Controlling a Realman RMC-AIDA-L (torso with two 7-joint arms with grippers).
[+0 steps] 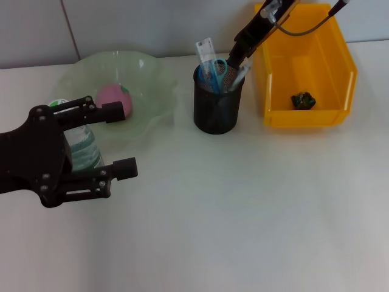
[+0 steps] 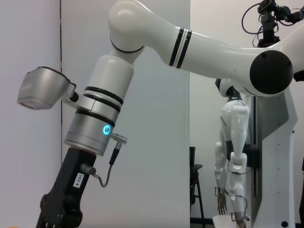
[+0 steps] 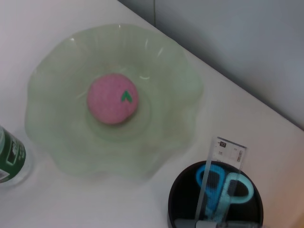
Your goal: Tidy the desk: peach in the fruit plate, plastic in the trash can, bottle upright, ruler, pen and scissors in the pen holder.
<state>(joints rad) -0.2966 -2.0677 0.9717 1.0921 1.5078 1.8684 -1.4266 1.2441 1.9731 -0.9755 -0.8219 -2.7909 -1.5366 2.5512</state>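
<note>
Green glass, wavy-rimmed, the fruit plate held the pink peach at its centre. The bottle stood upright just beside the plate's near edge, below the spread, empty fingers of the left gripper. The black mesh pen holder held ruler and blue scissors; the right gripper reached into it, grip unclear. Crumpled plastic lay in the yellow trash can.
</note>
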